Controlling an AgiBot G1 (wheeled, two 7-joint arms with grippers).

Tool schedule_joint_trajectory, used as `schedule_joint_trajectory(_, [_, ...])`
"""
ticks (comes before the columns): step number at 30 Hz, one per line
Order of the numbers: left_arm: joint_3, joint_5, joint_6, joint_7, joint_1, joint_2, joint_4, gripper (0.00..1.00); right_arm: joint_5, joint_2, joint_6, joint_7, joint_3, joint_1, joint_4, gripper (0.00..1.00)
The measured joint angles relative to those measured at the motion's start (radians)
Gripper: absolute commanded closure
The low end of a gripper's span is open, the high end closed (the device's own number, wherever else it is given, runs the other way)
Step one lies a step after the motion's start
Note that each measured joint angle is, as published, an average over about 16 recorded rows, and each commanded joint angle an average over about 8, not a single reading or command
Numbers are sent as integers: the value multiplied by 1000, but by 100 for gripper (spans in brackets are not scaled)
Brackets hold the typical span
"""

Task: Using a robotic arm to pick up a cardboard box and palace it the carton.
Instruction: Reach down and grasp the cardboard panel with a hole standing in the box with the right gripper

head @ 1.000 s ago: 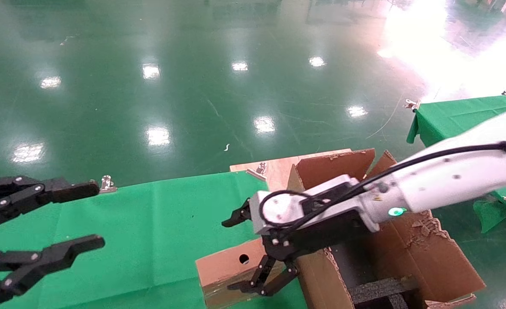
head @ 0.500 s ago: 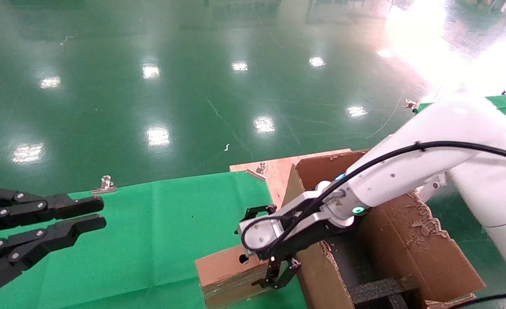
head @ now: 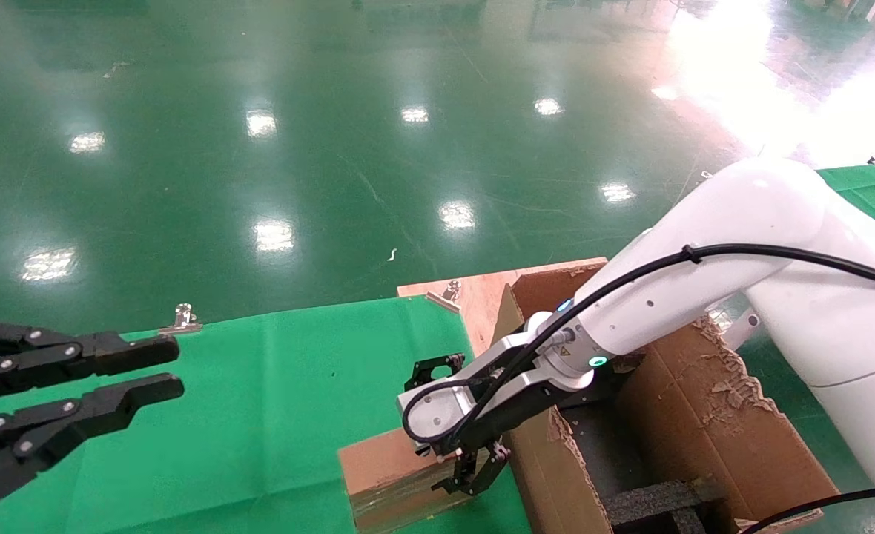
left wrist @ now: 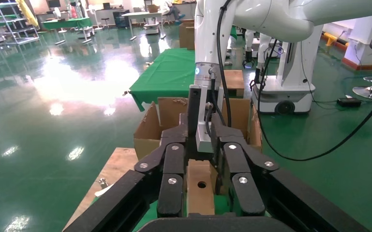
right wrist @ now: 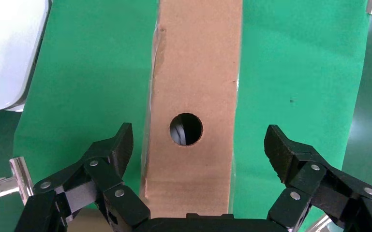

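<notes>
The left gripper (head: 174,367) hangs at the far left over the green cloth (head: 259,415), well apart from the cardboard box (head: 385,475); its two black fingers lie nearly parallel with only a narrow gap between the tips, holding nothing. A metal clip (head: 183,319) pins the cloth's far edge, left of the box. Beyond that edge lies a glossy dark green floor (head: 296,148) with ceiling lights mirrored in it, wide and open.

The cardboard box stands on the cloth near the front edge, its narrow top face upward, with a round hole (right wrist: 186,129) in that face. Bare cloth stretches from the box all the way left to the idle gripper.

The right gripper (head: 467,478) of the robotic arm (head: 675,297) points down directly over the box's right end. In the right wrist view its fingers (right wrist: 113,150) are spread wide, one on each side of the box's top face and clear of it, gripping nothing.

Just right of the box, almost touching it, stands the carton (head: 704,415), its tall flaps up and ragged along the torn edges, with black foam (head: 660,500) inside. A bare wooden board (head: 482,293) shows behind the box at the cloth's right end. Another green-draped table (head: 871,182) stands farther right, behind the arm.
</notes>
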Motion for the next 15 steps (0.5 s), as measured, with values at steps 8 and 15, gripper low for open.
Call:
schedule_joint_trajectory(8, [0,0,0,0,0,0,0,0,5,4,0,0,4,-3,2,100])
schedule_joint_trajectory(15, [0,0,0,0,0,0,0,0,8,6,0,-1,6,-5,3,100])
